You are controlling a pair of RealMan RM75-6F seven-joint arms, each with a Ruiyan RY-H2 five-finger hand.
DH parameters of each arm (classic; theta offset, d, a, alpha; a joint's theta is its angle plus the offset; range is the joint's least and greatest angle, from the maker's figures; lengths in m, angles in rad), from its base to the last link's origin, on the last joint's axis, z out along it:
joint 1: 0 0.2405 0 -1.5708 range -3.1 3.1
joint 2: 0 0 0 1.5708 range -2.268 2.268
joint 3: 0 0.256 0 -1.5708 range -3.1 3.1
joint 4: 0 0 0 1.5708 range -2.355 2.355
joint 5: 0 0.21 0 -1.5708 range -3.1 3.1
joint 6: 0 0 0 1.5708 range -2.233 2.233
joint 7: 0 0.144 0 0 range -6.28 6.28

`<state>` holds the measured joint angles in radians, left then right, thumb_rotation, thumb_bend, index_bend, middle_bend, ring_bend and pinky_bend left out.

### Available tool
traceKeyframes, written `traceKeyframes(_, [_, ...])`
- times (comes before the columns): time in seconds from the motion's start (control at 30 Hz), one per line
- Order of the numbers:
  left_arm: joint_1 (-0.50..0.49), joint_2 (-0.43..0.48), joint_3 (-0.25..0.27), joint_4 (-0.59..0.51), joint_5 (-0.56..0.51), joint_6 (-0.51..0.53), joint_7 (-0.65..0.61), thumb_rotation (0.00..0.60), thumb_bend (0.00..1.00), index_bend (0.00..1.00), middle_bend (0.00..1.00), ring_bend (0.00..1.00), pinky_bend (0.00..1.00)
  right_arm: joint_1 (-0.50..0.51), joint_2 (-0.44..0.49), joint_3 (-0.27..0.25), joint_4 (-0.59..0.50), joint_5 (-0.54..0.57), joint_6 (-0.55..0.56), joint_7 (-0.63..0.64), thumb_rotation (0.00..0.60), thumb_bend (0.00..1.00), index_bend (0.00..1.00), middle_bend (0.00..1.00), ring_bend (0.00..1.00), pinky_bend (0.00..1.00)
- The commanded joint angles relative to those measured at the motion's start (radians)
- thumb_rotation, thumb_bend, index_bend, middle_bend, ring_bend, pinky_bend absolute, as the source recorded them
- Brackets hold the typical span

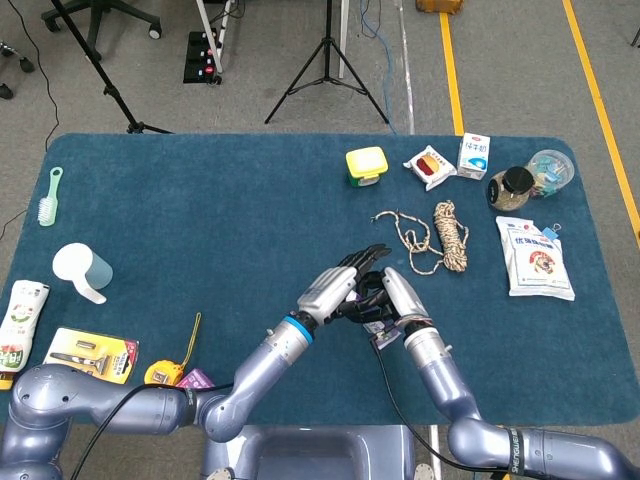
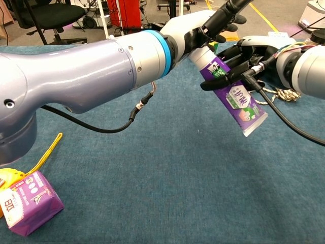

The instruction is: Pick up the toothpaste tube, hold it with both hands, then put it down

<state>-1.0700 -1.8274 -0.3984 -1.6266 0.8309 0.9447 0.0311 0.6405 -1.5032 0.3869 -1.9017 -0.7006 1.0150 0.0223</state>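
The right hand (image 2: 249,53) grips the purple-and-white toothpaste tube (image 2: 231,94); its tail at 5 o'clock may slip onto the blue desk (image 2: 167,178).

Bright, even indoor light — faint shadows only; head view sharp, chest view softened slightly at its edges.

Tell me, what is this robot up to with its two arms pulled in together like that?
It is holding a toothpaste tube with both hands above the blue table. The left hand grips the upper end, and the fingers of the right hand wrap the middle. The tube hangs tilted in the air, its flat end pointing down and touching nothing. Putting it down has not yet been done.
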Motion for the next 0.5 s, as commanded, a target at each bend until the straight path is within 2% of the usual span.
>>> traceKeyframes(0.03, [0.003, -0.003, -0.003, 0.003, 0.004, -0.001, -0.003, 0.000, 0.00, 0.00, 0.00, 0.00, 0.00, 0.000, 0.005, 0.004, -0.003, 0.005, -0.007, 0.014, 0.600, 0.52, 0.75, 0.98, 1.00, 1.00])
traceKeyframes(0.5, [0.010, -0.012, -0.012, 0.006, 0.008, -0.007, 0.001, 0.000, 0.00, 0.00, 0.00, 0.00, 0.00, 0.004, 0.013, 0.007, -0.010, 0.013, -0.002, 0.042, 0.600, 0.52, 0.75, 0.98, 1.00, 1.00])
